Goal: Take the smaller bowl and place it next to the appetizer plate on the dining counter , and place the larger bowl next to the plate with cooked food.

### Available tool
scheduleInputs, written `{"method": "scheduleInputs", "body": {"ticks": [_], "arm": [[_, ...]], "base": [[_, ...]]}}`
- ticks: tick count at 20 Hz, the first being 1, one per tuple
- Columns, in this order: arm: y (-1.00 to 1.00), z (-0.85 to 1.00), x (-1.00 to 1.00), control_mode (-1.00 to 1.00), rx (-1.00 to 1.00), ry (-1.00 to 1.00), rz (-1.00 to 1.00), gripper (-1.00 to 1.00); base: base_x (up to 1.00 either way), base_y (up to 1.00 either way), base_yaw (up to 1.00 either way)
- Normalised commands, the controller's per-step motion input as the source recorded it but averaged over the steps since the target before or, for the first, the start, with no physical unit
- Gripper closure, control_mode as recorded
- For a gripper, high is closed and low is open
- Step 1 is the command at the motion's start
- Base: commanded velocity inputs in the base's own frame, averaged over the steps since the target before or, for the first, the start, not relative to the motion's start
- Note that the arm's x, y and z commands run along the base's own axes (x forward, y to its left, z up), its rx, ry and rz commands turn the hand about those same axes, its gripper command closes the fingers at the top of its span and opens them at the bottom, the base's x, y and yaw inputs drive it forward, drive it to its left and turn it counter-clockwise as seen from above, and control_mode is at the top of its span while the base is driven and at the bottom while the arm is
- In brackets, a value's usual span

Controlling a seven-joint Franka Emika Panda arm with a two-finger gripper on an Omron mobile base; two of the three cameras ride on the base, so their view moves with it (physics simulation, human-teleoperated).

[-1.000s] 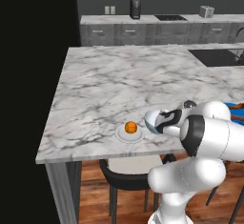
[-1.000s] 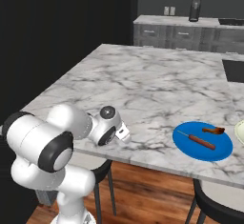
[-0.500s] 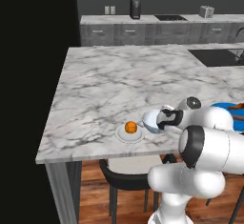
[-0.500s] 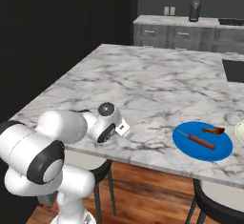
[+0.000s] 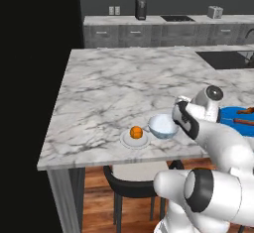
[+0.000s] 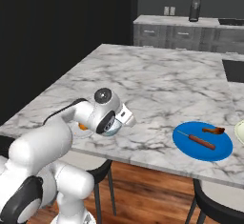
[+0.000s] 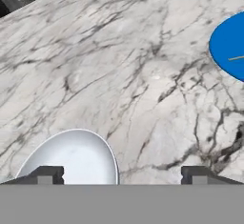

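- The small round bowl, white inside with a blue-patterned outside (image 5: 162, 126), sits upright on the white, grey-veined marble worktop (image 5: 124, 86), just beside the small white appetizer plate with one orange ball of food (image 5: 134, 138) — near the front edge.
- The gripper (image 7: 122, 175) stands wide; in the hand view one finger tip (image 7: 46, 174) is over the bowl's rim, the other over bare marble, and nothing is held.
- The step in hand looks like the release and retreat — the placement itself seems done.
- To do it well, lift the hand straight away from the rim before swinging, so the finger does not drag the bowl into the plate or off the edge.
- The bright blue plate with brown strips of food (image 6: 202, 140) lies well apart; the larger bowl goes there next.
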Motion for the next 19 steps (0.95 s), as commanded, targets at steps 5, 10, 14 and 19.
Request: {"method": "scheduleInputs", "body": {"ticks": [5, 10, 14, 19], "arm": [[0.00, 1.00, -0.78, -1.00, -0.05, -0.03, 0.11, -1.00], [0.00, 0.96, -0.82, -1.00, -0.03, 0.00, 0.09, -1.00], [0.00, 0.76, -0.91, -1.00, -0.04, 0.00, 0.05, -1.00], [0.08, 0.53, -0.86, -1.00, -0.04, 0.00, 0.00, -1.00]], "base": [[0.00, 0.00, 0.00], [0.00, 0.00, 0.00], [0.00, 0.00, 0.00], [0.00, 0.00, 0.00]]}}
